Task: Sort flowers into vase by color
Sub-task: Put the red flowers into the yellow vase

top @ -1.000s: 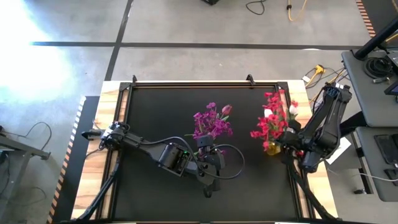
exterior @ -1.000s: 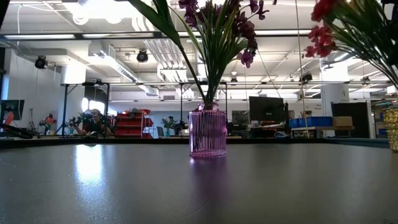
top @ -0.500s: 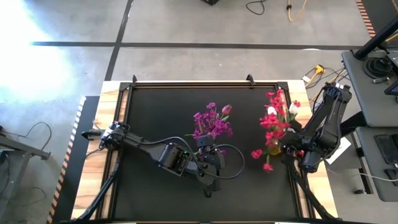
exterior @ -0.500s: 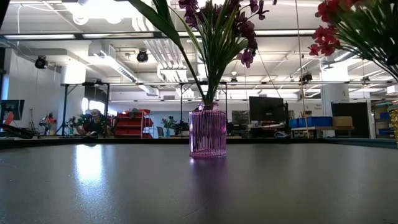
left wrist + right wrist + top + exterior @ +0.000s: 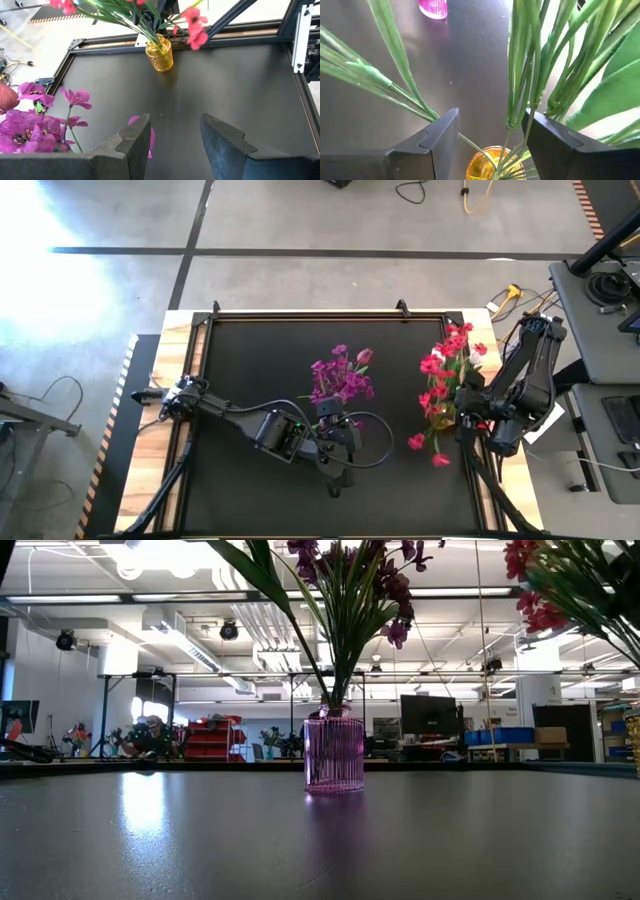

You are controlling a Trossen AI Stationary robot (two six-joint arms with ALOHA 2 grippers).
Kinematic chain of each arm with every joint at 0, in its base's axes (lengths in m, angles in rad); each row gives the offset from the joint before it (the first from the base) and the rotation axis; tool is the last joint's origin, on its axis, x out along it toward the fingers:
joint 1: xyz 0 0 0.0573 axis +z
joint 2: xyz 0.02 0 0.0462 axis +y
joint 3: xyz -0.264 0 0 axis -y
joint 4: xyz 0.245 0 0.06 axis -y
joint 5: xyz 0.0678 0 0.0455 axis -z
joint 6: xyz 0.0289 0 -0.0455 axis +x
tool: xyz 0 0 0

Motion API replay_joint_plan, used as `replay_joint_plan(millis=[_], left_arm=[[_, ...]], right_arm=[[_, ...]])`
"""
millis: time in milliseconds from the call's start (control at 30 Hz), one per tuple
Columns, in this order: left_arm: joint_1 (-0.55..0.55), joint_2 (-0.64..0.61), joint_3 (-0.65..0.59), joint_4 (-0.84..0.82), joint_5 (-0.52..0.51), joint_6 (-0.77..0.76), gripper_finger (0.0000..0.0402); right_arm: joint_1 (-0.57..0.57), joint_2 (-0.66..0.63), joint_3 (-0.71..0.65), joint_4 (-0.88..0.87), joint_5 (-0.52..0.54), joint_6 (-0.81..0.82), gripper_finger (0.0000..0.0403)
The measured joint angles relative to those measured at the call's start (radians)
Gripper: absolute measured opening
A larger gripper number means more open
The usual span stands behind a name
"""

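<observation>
Fingers of my right gripper (image 5: 490, 137) have just parted above the amber glass vase (image 5: 492, 164); the red long-stemmed flowers (image 5: 440, 390) now stand inside, spreading. Left gripper (image 5: 172, 137) waits open near the pink ribbed vase (image 5: 334, 752).

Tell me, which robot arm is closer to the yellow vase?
The right one. The right gripper hangs just above the yellow vase, its jaws open around the green stems. The left gripper is farther off, beside the pink vase mid-table.
</observation>
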Motion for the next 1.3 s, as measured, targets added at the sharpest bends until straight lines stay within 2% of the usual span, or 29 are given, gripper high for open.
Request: replay_joint_plan(millis=[233, 400, 500, 633, 733, 833, 933, 1100, 1300], left_arm=[[0.000, 0.000, 0.000, -0.009, 0.000, -0.014, 0.0157], [-0.006, 0.002, 0.000, -0.013, 0.000, -0.014, 0.0157], [-0.011, 0.002, -0.007, -0.013, 0.000, -0.017, 0.0157], [-0.018, 0.003, -0.010, -0.012, 0.000, -0.016, 0.0157], [-0.018, 0.003, -0.012, -0.012, 0.000, -0.015, 0.0157], [-0.018, 0.003, -0.014, -0.012, 0.000, -0.014, 0.0157], [-0.018, 0.003, -0.017, -0.011, -0.001, -0.013, 0.0157], [-0.018, 0.003, -0.019, -0.011, -0.001, -0.013, 0.0157], [-0.019, 0.003, -0.021, -0.011, -0.001, -0.013, 0.0157]], right_arm=[[0.000, 0.002, -0.013, -0.001, -0.023, -0.008, 0.0207], [0.031, 0.003, -0.018, 0.003, 0.075, 0.001, 0.0195], [0.069, 0.003, -0.024, 0.009, 0.142, 0.027, 0.0165], [0.117, 0.003, -0.048, 0.009, 0.227, 0.076, 0.0102], [0.136, 0.003, -0.073, 0.008, 0.237, 0.125, 0.0059], [0.150, 0.002, -0.094, 0.007, 0.235, 0.195, 0.0044], [0.174, 0.002, -0.100, 0.007, 0.236, 0.243, 0.0055], [0.215, 0.000, -0.100, 0.007, 0.259, 0.292, 0.0111], [0.278, -0.001, -0.043, 0.005, 0.223, 0.259, 0.0169]])
